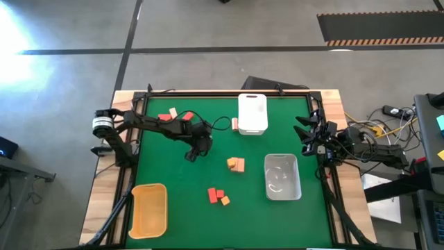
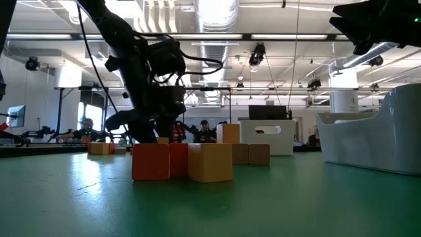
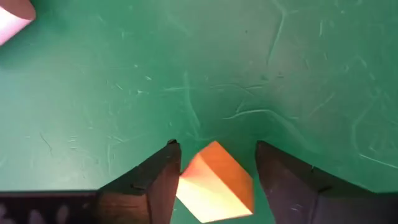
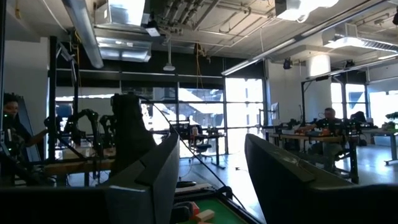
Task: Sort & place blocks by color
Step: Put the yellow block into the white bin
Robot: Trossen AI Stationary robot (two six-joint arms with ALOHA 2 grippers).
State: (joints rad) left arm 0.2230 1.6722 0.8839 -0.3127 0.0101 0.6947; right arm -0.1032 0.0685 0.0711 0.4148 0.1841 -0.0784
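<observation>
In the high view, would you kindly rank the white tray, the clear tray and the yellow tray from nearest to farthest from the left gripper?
From the left gripper:
1. White tray, at the table's far edge.
2. Yellow tray, at the near left corner.
3. Clear tray, on the right side.

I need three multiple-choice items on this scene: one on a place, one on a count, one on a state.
1. What lies right beside the white tray?
A a pale block
B a red block
C the yellow tray
2. How many trays are on the green mat?
A two
B three
C four
3. The right end effector is:
A open, empty
B shut on a red block
C shut on a tray

Answers:
1 A: the pale block sits against the white tray.
2 B: white, yellow tray and clear tray.
3 A: the right end effector gapes at the mat's edge, while the left end effector works mid-mat.
</observation>
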